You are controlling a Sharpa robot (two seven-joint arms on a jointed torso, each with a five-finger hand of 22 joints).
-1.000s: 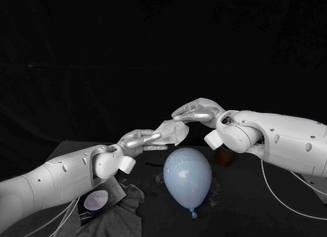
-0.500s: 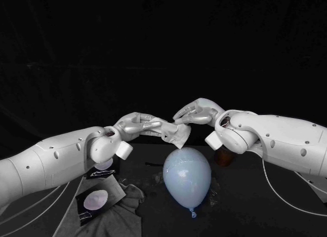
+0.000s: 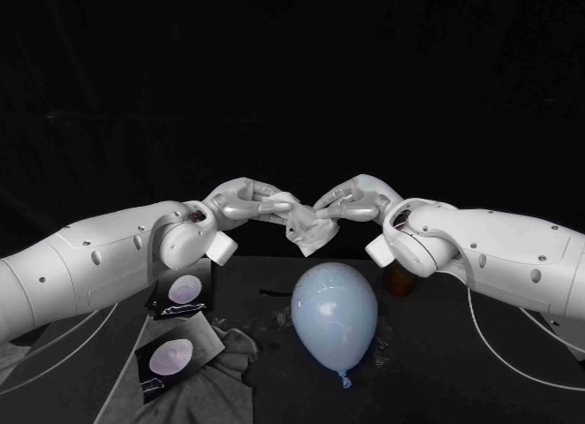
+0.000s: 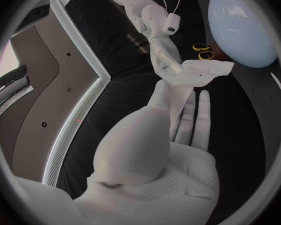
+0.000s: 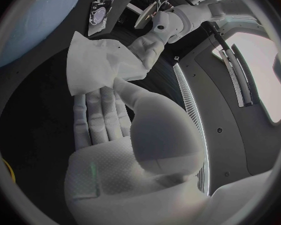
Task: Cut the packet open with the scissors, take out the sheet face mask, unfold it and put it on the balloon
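A folded white sheet mask (image 3: 310,231) hangs in the air above the pale blue balloon (image 3: 335,316), which lies on the black table. My left hand (image 3: 248,204) pinches the mask's left edge and my right hand (image 3: 350,200) pinches its right edge. In the left wrist view the mask (image 4: 193,77) sits at my left hand's fingertips (image 4: 178,112), with the right hand (image 4: 165,55) gripping it from the far side and the balloon (image 4: 243,27) beyond. The right wrist view shows the mask (image 5: 102,65) between both hands, the left hand (image 5: 150,47) opposite, the balloon (image 5: 34,22) nearby.
Two dark packets with pale ovals (image 3: 182,292) (image 3: 174,358) lie at the table's left front, one on a grey cloth, the other on the table just behind it. Yellow-handled scissors (image 4: 202,51) lie near the balloon. A brown object (image 3: 401,283) stands to the right of the balloon.
My left arm has risen and swung in toward the right hand, lifting the mask's left edge. The mask now hangs bunched between the two close hands. A second packet has come into sight.
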